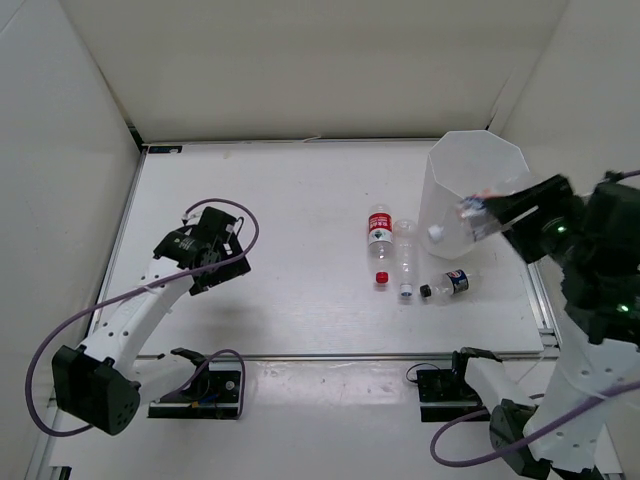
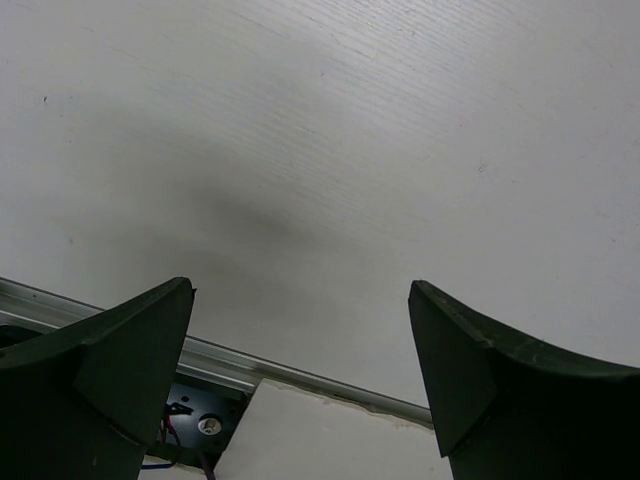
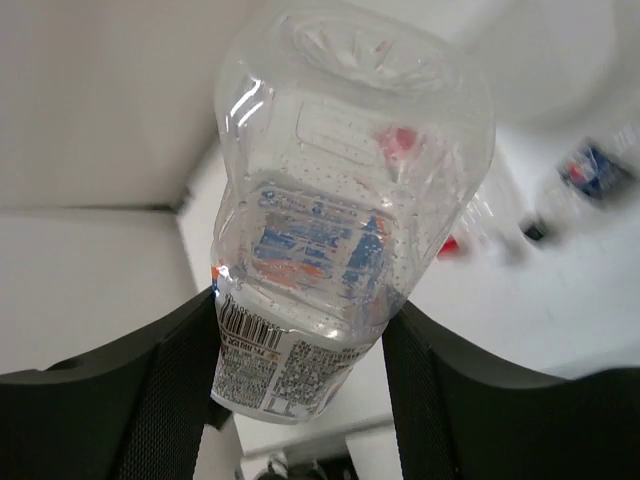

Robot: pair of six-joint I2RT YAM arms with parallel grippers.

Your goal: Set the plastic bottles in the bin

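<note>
Our right fingers [image 3: 150, 400] were clamped on a labelled bottle [image 3: 340, 190] at the four-o'clock side of the bin [image 1: 445, 190], left fingers [image 2: 110, 370] apart; let go there, it might have clipped the rim and dropped outside.

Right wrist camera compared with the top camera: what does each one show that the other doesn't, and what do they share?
Only the right wrist view: the barcode and blue-orange print on the held bottle, close up, pinched between the fingers of the right end effector.
Only the top view: that bottle inside the bin's outline, and the open left end effector.
Both: the held bottle, the bin, and the dark-capped bottle lying on the table, blurred in the wrist view.
</note>
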